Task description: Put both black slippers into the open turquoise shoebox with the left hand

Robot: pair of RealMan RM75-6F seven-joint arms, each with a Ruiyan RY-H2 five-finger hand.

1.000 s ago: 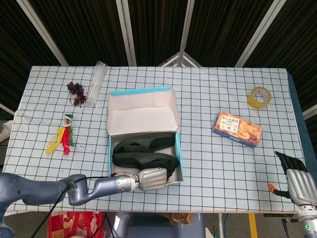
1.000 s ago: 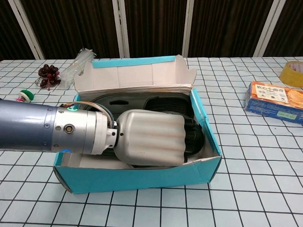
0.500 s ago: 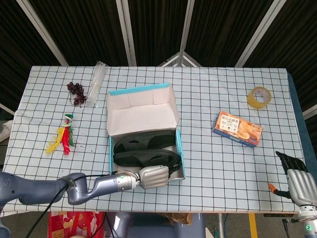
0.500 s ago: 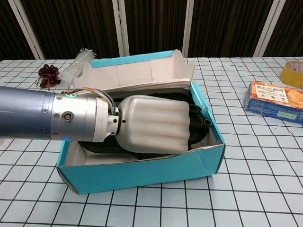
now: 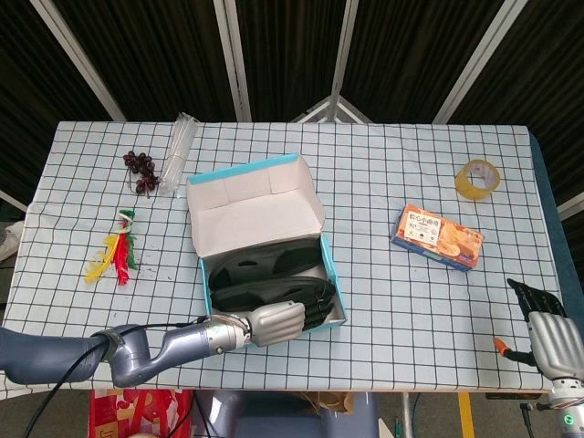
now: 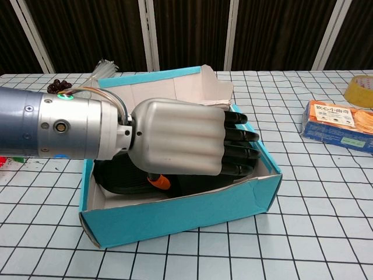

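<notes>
The turquoise shoebox [image 5: 335,288] lies near the table's front edge, turned askew, with its lid [image 5: 253,204] flapped open at the back. Both black slippers [image 5: 270,279] lie side by side inside it. My left hand [image 5: 275,321] hovers over the box's near wall, holding nothing. In the chest view the left hand [image 6: 182,143] is above the box [image 6: 175,214] with its fingers stretched out flat, and part of a slipper [image 6: 118,177] shows beneath it. My right hand [image 5: 545,326] stays at the front right corner, empty.
A biscuit box [image 5: 437,237] and a tape roll [image 5: 477,178] lie to the right. Dark grapes [image 5: 140,170], a clear bundle of sticks [image 5: 179,149] and a red-yellow-green toy [image 5: 115,250] lie to the left.
My left hand has risen out of the box and off the slippers, its fingers now stretched out. The box has swung round, its left end nearer the front edge.
</notes>
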